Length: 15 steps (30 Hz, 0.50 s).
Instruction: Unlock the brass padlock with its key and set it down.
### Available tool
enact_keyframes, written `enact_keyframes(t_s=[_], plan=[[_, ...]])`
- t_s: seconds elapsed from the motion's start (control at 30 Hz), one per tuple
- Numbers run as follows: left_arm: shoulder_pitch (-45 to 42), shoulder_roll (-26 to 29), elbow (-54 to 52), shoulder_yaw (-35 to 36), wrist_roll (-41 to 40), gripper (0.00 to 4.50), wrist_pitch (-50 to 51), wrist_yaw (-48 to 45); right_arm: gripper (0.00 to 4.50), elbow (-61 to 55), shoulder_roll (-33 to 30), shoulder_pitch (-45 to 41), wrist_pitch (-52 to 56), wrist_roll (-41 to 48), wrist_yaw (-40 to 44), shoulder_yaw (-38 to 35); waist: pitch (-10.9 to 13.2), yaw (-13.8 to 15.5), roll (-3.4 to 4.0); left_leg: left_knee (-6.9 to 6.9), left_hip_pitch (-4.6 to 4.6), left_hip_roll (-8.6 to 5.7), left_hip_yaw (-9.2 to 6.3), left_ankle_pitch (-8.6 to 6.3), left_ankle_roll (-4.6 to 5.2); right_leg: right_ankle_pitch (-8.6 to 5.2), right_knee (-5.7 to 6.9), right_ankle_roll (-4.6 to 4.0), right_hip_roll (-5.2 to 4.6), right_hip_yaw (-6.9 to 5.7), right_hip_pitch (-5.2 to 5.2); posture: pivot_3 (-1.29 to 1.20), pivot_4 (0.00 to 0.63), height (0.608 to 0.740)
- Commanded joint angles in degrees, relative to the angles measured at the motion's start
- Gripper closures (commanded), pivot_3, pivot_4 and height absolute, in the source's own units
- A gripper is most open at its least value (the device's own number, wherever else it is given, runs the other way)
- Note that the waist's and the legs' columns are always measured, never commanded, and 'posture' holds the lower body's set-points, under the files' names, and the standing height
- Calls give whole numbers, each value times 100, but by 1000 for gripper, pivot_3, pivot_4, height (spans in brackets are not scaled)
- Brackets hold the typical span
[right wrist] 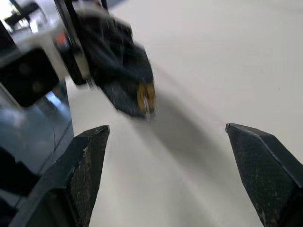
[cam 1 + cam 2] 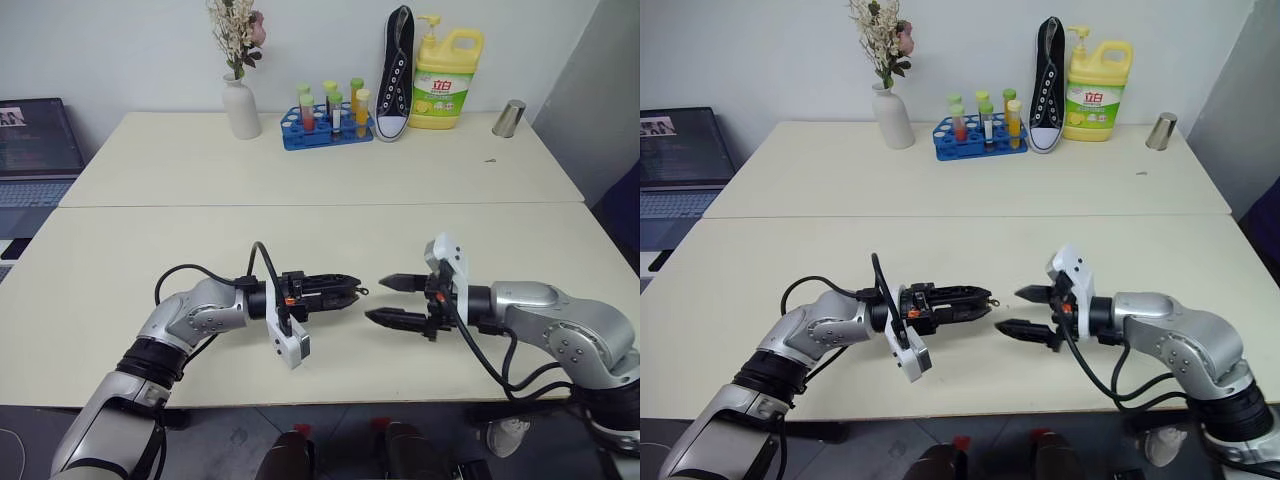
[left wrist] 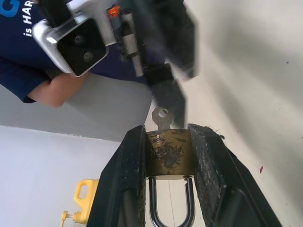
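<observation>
- The left gripper (image 2: 345, 292) is held level above the near table (image 2: 120, 270), pointing right, its two black fingers (image 3: 124, 184) clamped on the brass padlock (image 3: 168, 153).
- The padlock sits between the finger pads, its silvery shackle (image 3: 171, 208) running back toward the wrist.
- The key (image 3: 162, 117) stands in the padlock body's outer end, its round bow sticking out past the fingertips.
- The right gripper (image 2: 392, 300) faces the left one, just beside it, fingers spread wide and apart from the key, holding nothing.
</observation>
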Motion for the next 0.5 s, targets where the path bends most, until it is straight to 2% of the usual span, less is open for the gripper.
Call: enact_keyframes(t_s=[0.03, 0.33, 0.43, 0.5], plan=[[-100, -23, -119, -18, -191, 3527, -31, 42, 378, -22, 230, -185, 125, 188, -100, -131, 0, 6, 0, 0, 0, 0, 1, 0, 0, 0, 0, 0, -1, 1, 0, 0, 150, 740], [-136, -19, -89, -32, -198, 3527, -16, 56, 378, 160, 426, -361, 167, -34, 35, 78, 0, 3, 1, 0, 1, -3, 1, 0, 0, 0, 0, 0, -2, 0, 0, 0, 150, 740], [-97, -19, -148, -31, -226, 3527, 26, 45, 990, 171, 456, -361, 118, -139, 72, 125, 0, 0, 1, 0, 1, -3, 1, 0, 0, 0, 0, 0, -1, 0, -1, 0, 150, 740], [-81, -20, -177, -37, -233, 3527, 40, 37, 1674, 189, 487, -369, 100, -190, 87, 133, 0, 0, 1, 0, 1, -3, 1, 0, 0, 0, 0, 0, -1, 0, -1, 0, 150, 740]])
